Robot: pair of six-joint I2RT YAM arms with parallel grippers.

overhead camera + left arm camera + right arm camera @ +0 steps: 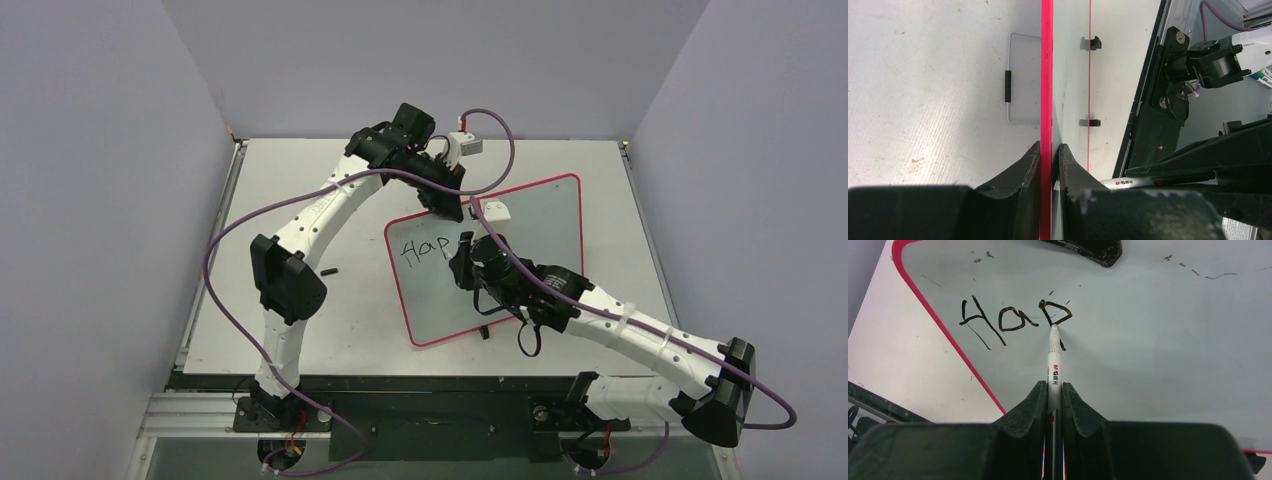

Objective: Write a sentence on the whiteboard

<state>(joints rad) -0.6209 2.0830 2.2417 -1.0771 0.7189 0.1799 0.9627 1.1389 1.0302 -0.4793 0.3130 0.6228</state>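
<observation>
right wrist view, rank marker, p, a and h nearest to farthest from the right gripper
1. marker, held in the right gripper, centre
2. letter p, at the marker tip
3. letter a, left of p
4. letter H, farthest left

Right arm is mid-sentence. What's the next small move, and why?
Probably lift the marker tip slightly and shift just past the "p" to start the next letter. The lettering reads only "Hap", the tip sits on the p's stem, and the left fingers clamp the whiteboard rim.
</observation>
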